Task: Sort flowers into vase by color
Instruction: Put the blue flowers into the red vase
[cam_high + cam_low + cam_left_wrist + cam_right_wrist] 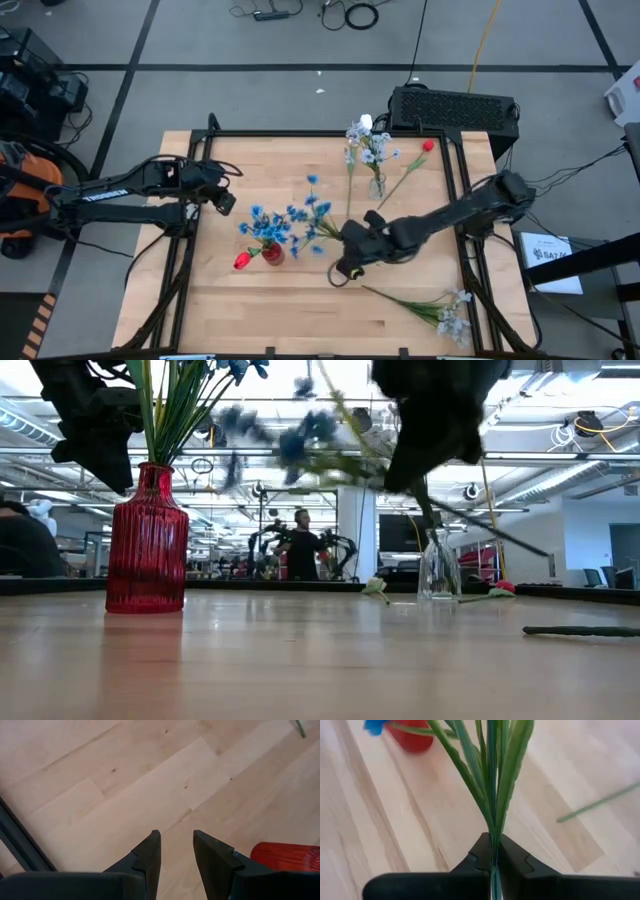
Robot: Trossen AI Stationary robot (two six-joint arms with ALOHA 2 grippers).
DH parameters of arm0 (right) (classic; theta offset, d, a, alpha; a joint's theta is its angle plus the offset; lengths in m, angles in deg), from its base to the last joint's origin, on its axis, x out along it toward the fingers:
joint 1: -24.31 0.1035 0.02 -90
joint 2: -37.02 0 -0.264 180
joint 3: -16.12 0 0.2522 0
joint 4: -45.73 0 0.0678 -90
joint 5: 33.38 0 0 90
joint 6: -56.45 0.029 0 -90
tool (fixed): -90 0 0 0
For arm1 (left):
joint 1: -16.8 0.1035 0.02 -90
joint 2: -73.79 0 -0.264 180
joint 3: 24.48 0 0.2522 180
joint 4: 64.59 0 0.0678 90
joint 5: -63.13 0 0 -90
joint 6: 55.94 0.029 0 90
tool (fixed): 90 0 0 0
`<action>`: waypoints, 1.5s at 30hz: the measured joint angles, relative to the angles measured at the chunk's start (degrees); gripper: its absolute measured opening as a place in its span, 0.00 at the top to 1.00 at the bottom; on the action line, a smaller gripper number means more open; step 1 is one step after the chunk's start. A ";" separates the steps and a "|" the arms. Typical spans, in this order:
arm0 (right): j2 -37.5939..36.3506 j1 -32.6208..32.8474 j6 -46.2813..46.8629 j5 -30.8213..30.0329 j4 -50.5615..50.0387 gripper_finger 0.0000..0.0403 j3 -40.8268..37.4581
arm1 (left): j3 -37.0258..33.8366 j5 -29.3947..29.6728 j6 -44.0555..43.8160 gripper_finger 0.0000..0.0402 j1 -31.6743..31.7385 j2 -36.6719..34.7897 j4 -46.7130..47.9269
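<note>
High view shows the right gripper [347, 262] near the table centre, closed tight on the green stem of a blue flower [313, 207] that points toward 11 o'clock, beside the red vase [272, 253]. At 9 o'clock the left gripper [226, 203] waits, fingers parted, holding nothing.

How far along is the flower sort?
Done: red vase holds blue flowers and a red tulip; clear vase holds pale sprays.
In hand: right gripper is shut on a blue stem, lifted beside the red vase.
Left: a red tulip near the clear vase and a pale spray lie on the table. Left gripper waits, fingers apart.
</note>
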 joint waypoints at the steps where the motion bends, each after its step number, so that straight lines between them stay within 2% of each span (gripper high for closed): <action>1: -1.45 0.53 2.09 -1.52 0.96 0.99 -1.36 | 0.00 0.00 0.02 0.70 0.00 0.00 0.00; 4: -5.73 2.37 9.58 -7.22 4.74 1.00 -6.42 | 0.00 -0.57 0.01 0.70 0.00 0.00 0.00; 7: -9.45 4.92 12.80 -17.87 15.86 1.00 -11.86 | 0.00 -1.81 0.00 0.70 0.00 0.00 -0.01; 9: -10.85 6.49 7.75 -25.04 29.69 1.00 -15.47 | -0.01 -1.88 0.08 0.70 -0.01 0.00 -0.05; 11: -10.99 7.46 -3.75 -28.97 47.73 1.00 -18.96 | 0.00 -1.88 0.78 0.70 0.00 0.00 -0.11; 13: -9.70 7.54 -16.81 -27.85 67.33 1.00 -21.66 | -0.01 -1.88 2.06 0.70 0.00 0.00 -0.34; 16: -5.38 7.10 -34.50 -20.99 90.87 1.00 -22.80 | 0.00 -1.88 3.42 0.70 0.00 0.00 -0.33; 18: -1.59 6.75 -45.18 -15.55 102.60 1.00 -22.16 | -0.02 -1.88 3.46 0.70 0.00 0.00 -0.33; 20: 2.26 6.58 -53.37 -11.84 109.93 1.00 -20.24 | 0.00 -1.88 3.97 0.70 0.00 0.00 -0.31; 24: 9.56 6.40 -62.24 -10.46 110.70 1.00 -13.26 | -0.01 -1.88 6.42 0.70 -0.02 0.00 -0.33; 28: 17.98 5.24 -62.85 -8.78 108.54 1.00 -4.11 | -0.01 -1.88 7.47 0.70 0.00 0.00 -0.28; 33: 25.02 3.53 -65.97 -6.20 109.24 1.00 4.89 | -0.02 -1.88 8.02 0.70 -0.01 0.00 -0.21; 42: 29.44 -0.25 -63.70 -5.81 108.85 1.00 7.48 | -0.01 -3.42 9.36 0.70 -0.01 0.00 -0.01; 45: 29.60 -1.52 -61.99 -3.87 107.90 1.00 7.49 | -0.02 -4.07 9.46 0.70 0.00 0.00 0.01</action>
